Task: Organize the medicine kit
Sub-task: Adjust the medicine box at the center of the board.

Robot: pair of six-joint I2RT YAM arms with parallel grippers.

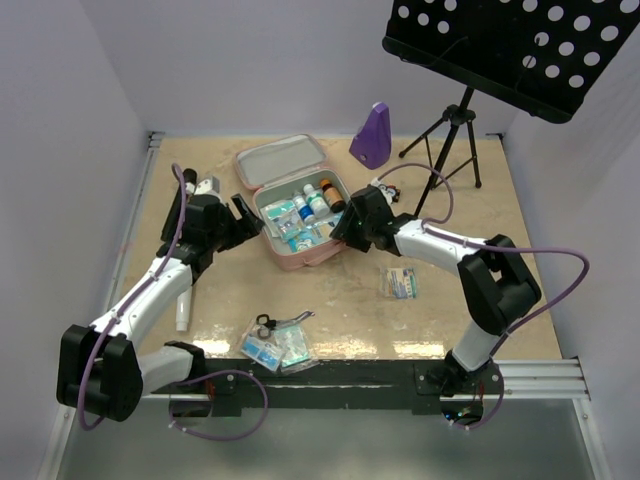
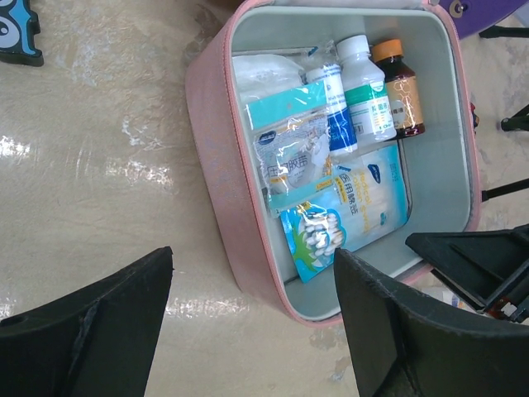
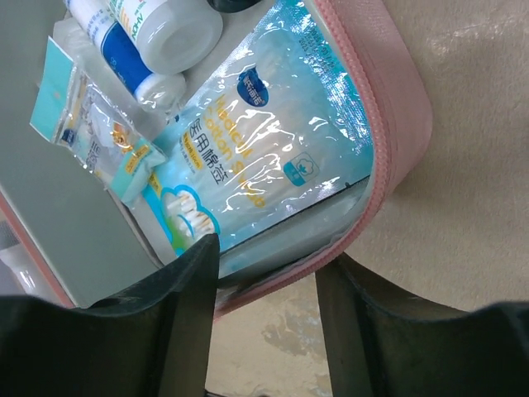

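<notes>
- Nearest your lens on the left, the left gripper (image 2: 254,258) hangs wide open. Nothing sits between its black fingers, and it is just beside the left wall of the medicine kit (image 1: 300,258).
- Clear plastic packets (image 1: 277,342) lie by the near table edge, well apart from the kit.
- You find the kit mid-table between both grippers, mouth up and skewed to the table edges, with one corner toward the arm bases.
- Its lid is laid back toward the far left, with the hinge on the far side.
- From above the tray looks almost square; your left wrist view shows it longer from near wall to hinge.
- Its shell is pink with rounded corners, a zip track runs along the rim, and the lining is smooth pale grey.
- Inside lie a white bottle with a teal label (image 2: 366,87) and an amber bottle with an orange cap (image 2: 399,91), beside crinkly clear pouches.
- A glossy blue swab pouch (image 2: 355,207) reads 医用棉签.
- Your right gripper (image 3: 266,265) stands partly open astride the kit's near right corner, one finger inside and one outside, clamping nothing.
- A flat blue-printed packet (image 1: 400,282) lies right of the kit; its writing is too small to read.
- A purple wedge-shaped object (image 1: 370,135) stands at the far side, and a black perforated music stand (image 1: 500,50) stands at the far right.
</notes>
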